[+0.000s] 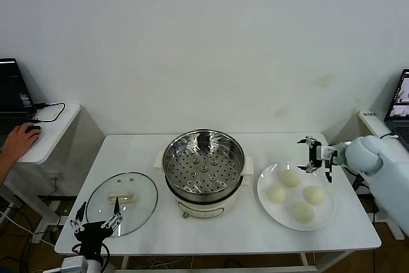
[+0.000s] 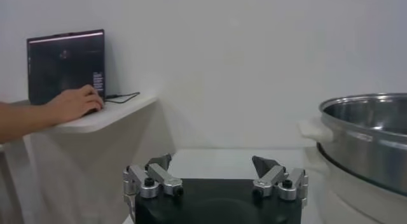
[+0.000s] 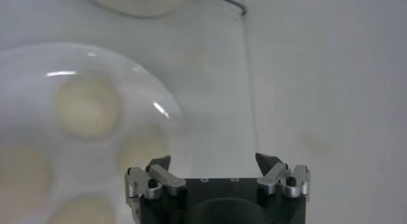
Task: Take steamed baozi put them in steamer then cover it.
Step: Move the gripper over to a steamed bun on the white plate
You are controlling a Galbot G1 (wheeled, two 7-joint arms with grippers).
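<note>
The right hand (image 1: 317, 156) is wide open above the plate (image 1: 265, 193) with four baozi (image 1: 290, 178), so a hard squeeze could squash one before it reaches the empty steamer (image 1: 203, 161).

Head view: high, facing forward and down over the whole table (image 1: 243, 238). Left wrist view: low at the table's left end, level, facing the back wall, the steamer (image 2: 372, 139) at the right edge. Right wrist view: close above the plate (image 3: 162, 107), facing down; plate shared with head view.
</note>
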